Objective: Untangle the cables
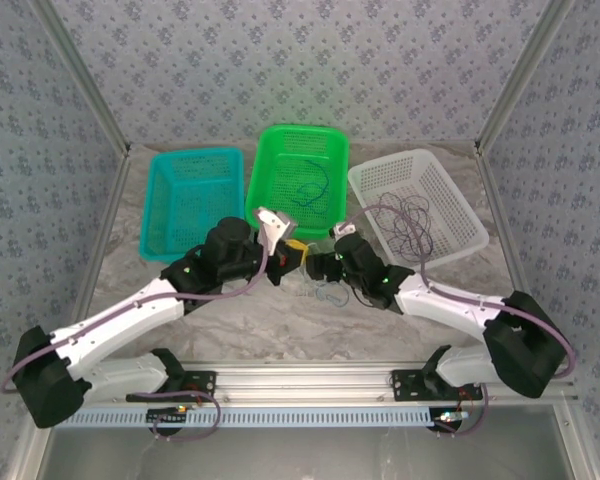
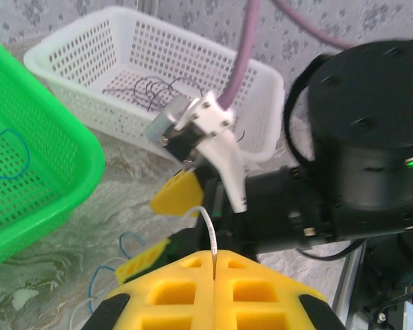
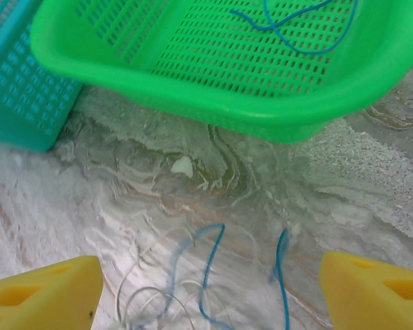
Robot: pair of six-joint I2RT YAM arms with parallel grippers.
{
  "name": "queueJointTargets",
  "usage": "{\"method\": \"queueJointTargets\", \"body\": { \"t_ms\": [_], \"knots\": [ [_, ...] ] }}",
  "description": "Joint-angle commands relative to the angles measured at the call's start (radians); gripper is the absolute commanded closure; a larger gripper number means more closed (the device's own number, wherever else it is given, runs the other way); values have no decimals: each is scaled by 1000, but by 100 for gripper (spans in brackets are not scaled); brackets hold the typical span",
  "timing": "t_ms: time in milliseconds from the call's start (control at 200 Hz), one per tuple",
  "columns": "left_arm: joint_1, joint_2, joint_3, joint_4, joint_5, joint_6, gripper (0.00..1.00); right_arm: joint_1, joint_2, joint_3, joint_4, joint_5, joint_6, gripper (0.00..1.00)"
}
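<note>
My left gripper point(image 2: 213, 260) clamps the pale cable point(image 2: 207, 223). My right gripper point(image 3: 210, 278), jaws apart, should next pinch the blue cable point(image 3: 283, 265).

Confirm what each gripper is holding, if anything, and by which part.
Left gripper is shut on the pale wire, pinching a short stretch of it; how near the wire's end cannot be told. Right gripper is open, holding nothing.

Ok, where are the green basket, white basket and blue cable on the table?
green basket point(image 3: 193, 86), right wrist view, near rim.
white basket point(image 2: 186, 65), left wrist view, mesh wall.
blue cable point(image 3: 207, 265), right wrist view, middle strand.
</note>
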State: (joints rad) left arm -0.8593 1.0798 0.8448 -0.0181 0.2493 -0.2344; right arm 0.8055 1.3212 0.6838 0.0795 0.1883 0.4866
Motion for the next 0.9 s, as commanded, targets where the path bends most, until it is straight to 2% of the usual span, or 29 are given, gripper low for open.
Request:
{"method": "queueJointTargets", "body": {
  "t_ms": [0,265,645,894],
  "knots": [
    [5,-67,37,42,-8,-10,100,16,29,60,-38,82,63,18],
    [46,-173,103,-8,-77,43,100,33,67,59,-72,68,79,19],
    [96,-198,332,-119,-107,168,100,31,102,-9,-80,36,128,19],
    [168,-194,380,-200,-237,243,100,33,97,-9,-88,26,131,18]
  ]
}}
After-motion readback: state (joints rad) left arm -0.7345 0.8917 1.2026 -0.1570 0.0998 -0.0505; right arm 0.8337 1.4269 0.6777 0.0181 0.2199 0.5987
